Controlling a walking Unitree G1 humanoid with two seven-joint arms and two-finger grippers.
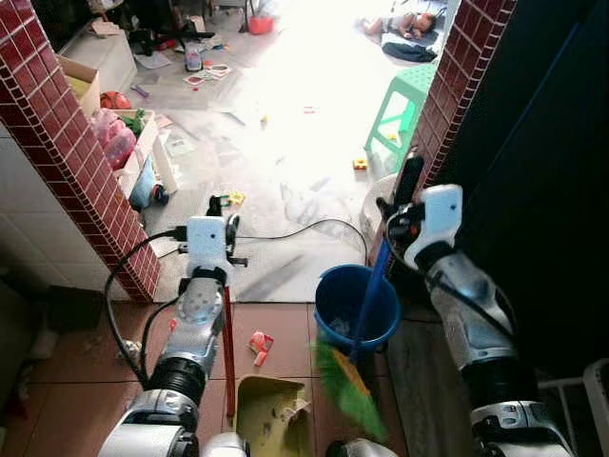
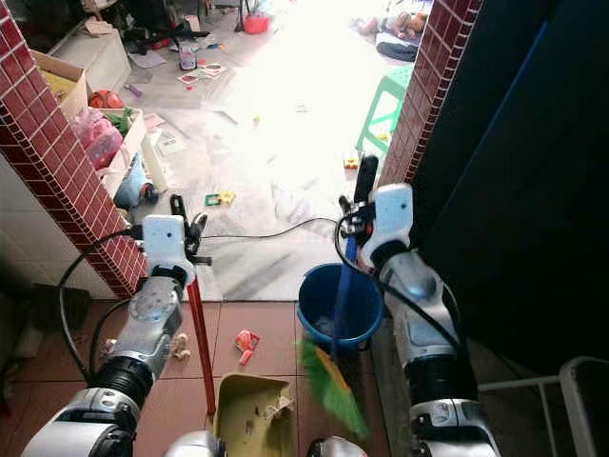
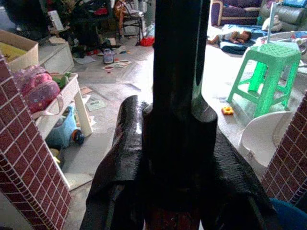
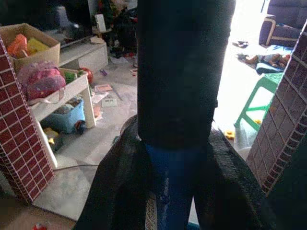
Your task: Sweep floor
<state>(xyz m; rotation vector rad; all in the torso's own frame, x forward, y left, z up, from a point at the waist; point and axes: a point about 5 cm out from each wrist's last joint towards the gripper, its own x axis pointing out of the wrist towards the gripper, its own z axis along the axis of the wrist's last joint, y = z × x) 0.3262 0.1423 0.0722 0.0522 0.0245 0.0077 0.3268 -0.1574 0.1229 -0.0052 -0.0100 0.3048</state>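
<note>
My left gripper (image 1: 219,215) is shut on the top of the dustpan's red handle (image 1: 228,343), which stands upright. The olive dustpan (image 1: 271,411) rests on the brown tiles below with bits of litter in it. My right gripper (image 1: 404,188) is shut on the broom's blue handle (image 1: 374,286). The green bristles (image 1: 347,386) hang just right of the dustpan, in front of a blue bucket (image 1: 333,303). A red scrap (image 1: 259,345) lies on the tiles left of the bucket. In the wrist views a black finger (image 3: 120,158) presses the dark handle end, and the blue handle (image 4: 172,182) sits between the right fingers.
Red brick pillars stand at left (image 1: 67,143) and right (image 1: 457,86) of a doorway. A black cable (image 1: 295,228) crosses the grey floor beyond. A green stool (image 1: 404,105), a white basin (image 3: 261,136), toys and a shelf lie further in. A person (image 1: 409,24) lies at the far end.
</note>
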